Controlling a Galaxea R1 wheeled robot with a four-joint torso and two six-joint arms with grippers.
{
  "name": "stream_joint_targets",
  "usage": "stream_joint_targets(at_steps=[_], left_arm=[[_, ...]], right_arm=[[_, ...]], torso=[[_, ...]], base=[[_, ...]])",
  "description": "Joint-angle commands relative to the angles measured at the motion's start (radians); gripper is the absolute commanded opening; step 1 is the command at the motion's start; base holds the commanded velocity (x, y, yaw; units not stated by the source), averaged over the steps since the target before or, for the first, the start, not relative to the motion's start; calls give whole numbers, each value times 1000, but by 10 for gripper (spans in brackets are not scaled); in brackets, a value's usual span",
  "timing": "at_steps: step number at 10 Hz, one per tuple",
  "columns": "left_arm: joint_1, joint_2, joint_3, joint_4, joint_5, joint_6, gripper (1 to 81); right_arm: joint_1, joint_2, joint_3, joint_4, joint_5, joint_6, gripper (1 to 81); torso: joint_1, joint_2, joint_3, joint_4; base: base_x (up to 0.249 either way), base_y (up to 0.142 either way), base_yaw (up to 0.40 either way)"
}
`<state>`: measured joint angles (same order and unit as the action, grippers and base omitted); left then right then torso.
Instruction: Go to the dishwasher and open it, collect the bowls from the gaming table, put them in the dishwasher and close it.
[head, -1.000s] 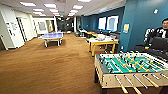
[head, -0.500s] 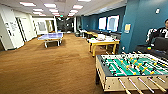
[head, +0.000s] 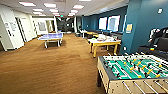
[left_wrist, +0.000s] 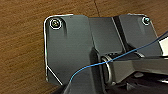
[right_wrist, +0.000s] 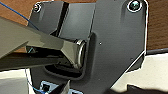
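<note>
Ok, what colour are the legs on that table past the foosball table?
Yellow: the table has yellow legs and rim under a pale top, best seen in the head view.

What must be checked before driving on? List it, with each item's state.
1. Brown carpet floor ahead free of obstacles: ok.
2. Green table-football table with rods close at the robot's right, clearance while passing: cannot tell.
3. Yellow-legged white-topped gaming table in sight further ahead: ok.
4. Lime green bowls located on it: cannot tell, items there are blurred.
5. Blue table-tennis table away from the path: ok.
6. Dishwasher located: not ok.
</note>
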<state>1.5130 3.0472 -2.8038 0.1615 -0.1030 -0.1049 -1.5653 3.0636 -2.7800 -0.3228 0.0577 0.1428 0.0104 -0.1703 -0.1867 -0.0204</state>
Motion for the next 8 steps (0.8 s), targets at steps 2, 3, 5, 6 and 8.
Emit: stream_joint_targets(at_steps=[2, 3, 5, 6, 8], left_arm=[[-47, -4, -5, -2, 46, 2, 811], [-49, -4, -5, -3, 46, 2, 811], [-49, -2, -5, -2, 46, 2, 811], [-49, -2, -5, -2, 46, 2, 811], [-49, -2, -5, -2, 46, 2, 811]], right_arm=[[46, 3, 4, -6, -47, -3, 811], [46, 3, 4, -6, -45, -3, 811], [46, 3, 4, -6, -47, -3, 811], [46, 3, 4, -6, -47, -3, 811], [46, 3, 5, -6, -47, -3, 811]], torso=[[0, 0, 0, 0], [0, 0, 0, 0], [0, 0, 0, 0], [0, 0, 0, 0], [0, 0, 0, 0]], base=[[134, 64, 0], [135, 64, 0], [135, 64, 0], [135, 64, 0], [135, 64, 0]])
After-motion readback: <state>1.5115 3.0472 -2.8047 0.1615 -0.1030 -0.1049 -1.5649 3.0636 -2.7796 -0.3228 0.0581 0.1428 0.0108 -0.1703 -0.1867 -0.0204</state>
